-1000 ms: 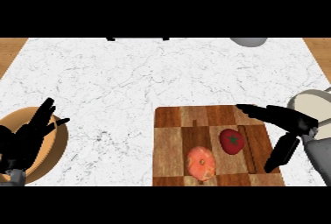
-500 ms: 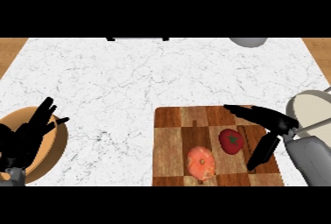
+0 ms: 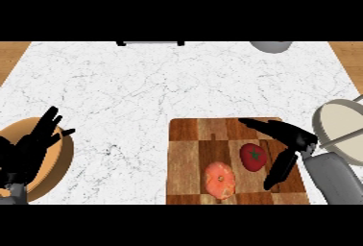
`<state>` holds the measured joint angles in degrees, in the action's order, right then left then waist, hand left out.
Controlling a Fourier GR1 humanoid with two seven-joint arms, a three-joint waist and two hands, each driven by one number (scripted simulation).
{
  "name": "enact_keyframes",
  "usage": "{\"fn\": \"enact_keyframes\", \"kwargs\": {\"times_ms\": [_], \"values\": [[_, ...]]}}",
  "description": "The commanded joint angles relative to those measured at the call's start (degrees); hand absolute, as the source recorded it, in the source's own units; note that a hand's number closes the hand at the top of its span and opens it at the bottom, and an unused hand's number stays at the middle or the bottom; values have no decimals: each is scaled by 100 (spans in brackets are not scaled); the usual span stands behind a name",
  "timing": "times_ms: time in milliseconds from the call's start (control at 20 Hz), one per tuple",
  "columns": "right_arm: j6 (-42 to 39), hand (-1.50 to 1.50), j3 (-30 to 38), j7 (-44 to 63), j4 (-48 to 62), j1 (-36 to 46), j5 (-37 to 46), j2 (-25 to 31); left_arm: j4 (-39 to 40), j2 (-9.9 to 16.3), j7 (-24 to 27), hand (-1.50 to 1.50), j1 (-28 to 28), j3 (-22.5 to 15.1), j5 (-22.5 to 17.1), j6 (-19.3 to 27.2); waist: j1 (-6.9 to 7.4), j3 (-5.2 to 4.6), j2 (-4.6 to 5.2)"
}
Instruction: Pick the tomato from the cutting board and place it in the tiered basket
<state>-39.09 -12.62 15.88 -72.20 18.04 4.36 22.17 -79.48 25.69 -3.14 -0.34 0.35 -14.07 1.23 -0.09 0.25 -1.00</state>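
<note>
So the tomato (image 3: pixel 253 156) sits on the cutting board (image 3: pixel 190 158), right beside the spread right hand (image 3: pixel 287 144), thumb and fingers flanking it without contact. I'd close on its middle and steer clear of the pinkish fruit (image 3: pixel 220 179) nearby.

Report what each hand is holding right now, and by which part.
Nothing is held. The right hand is open above the cutting board, beside the tomato; the left hand rests open.
</note>
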Motion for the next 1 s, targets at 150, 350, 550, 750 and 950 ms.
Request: {"fn": "enact_keyframes", "kwargs": {"times_ms": [150,350,550,750,950], "values": [[-20,150,-272,-951,-52,-284,427,-66,210,-192,-322,0,312,-96,230,248,23,-20,104],[626,150,-264,-821,-199,-356,580,-610,378,201,-217,0,319,246,10,-246,36,-24,105],[517,150,115,-493,-709,-544,235,-471,-322,-59,-477,0,664,-21,230,62,28,-23,78],[1616,150,232,439,-409,38,862,-895,228,-73,-294,0,281,88,213,-39,38,-34,102],[3225,150,373,1977,-198,584,2268,-847,51,-3,-342,0,236,29,236,-50,207,-98,91]]}}
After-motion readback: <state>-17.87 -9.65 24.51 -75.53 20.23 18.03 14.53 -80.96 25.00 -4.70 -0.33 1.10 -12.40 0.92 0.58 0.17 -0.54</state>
